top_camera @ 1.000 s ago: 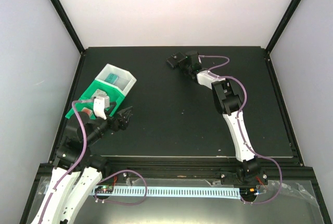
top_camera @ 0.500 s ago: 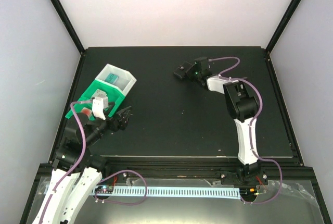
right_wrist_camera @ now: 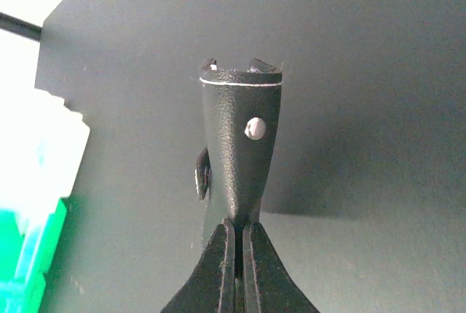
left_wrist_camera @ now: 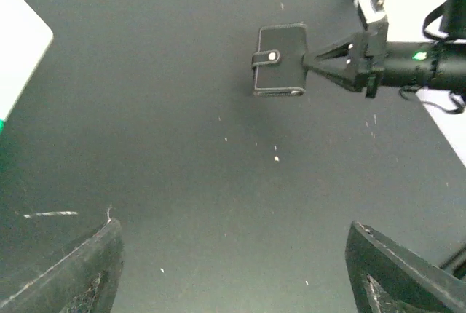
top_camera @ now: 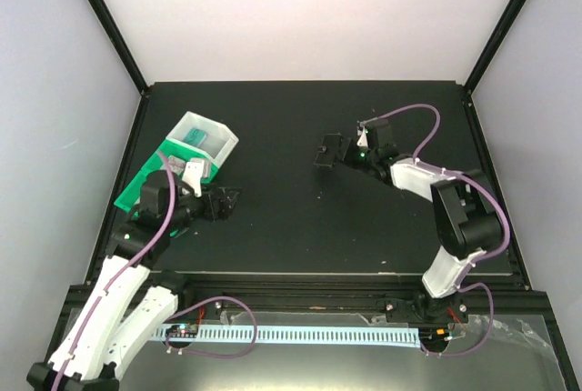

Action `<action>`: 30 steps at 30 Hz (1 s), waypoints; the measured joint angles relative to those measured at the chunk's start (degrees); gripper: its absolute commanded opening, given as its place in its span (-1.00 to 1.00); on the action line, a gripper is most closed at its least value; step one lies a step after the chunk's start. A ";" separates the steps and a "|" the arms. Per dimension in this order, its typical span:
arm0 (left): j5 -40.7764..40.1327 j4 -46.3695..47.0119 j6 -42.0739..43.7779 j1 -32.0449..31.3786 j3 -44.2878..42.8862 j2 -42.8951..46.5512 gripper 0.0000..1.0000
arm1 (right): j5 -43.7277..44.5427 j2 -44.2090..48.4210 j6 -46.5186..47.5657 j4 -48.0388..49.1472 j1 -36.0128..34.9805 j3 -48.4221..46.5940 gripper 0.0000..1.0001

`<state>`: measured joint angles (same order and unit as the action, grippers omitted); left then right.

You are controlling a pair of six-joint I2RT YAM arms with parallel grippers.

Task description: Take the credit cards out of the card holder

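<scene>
The card holder [top_camera: 326, 150] is a small black wallet with a snap stud, held upright above the mat in the middle of the table. My right gripper [top_camera: 346, 154] is shut on its right edge. In the right wrist view the card holder [right_wrist_camera: 240, 138] rises from my closed right gripper [right_wrist_camera: 239, 234], with pale edges showing at its top. My left gripper [top_camera: 232, 200] stands open and empty, high over the mat and well left of the card holder. The left wrist view shows the card holder [left_wrist_camera: 280, 60] far ahead. One teal credit card [top_camera: 196, 135] lies in the white bin.
A white bin [top_camera: 218, 141] and a green bin [top_camera: 145, 182] stand together at the left of the black mat [top_camera: 300, 227], just behind my left arm. Black frame posts rise at the table's far corners.
My right arm has drawn the card holder from the far middle of the table nearer and to the right. My left arm has come down slightly, jaws a little narrower.
</scene>
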<state>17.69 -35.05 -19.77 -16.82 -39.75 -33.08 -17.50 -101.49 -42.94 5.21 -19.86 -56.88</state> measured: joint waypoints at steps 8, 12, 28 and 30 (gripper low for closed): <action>5.18 -0.70 -3.32 -3.23 -2.03 -10.49 0.52 | -6.12 10.62 5.03 -1.77 -2.49 9.92 -0.98; 5.55 2.99 -7.15 -8.66 0.17 -12.33 0.38 | -8.94 14.38 5.53 -1.97 -5.75 14.49 -0.98; 7.28 19.10 -14.49 -18.95 4.26 -27.65 -0.01 | -13.14 23.54 0.28 0.85 -21.24 20.74 -0.98; 7.78 20.15 -14.62 -19.34 4.66 -29.07 -0.08 | -13.14 24.09 -0.52 1.42 -22.12 20.74 -0.98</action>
<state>25.47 -14.90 -34.39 -36.16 -35.09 -62.15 -30.63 -77.41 -43.46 6.63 -41.98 -36.14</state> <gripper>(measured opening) 0.510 0.021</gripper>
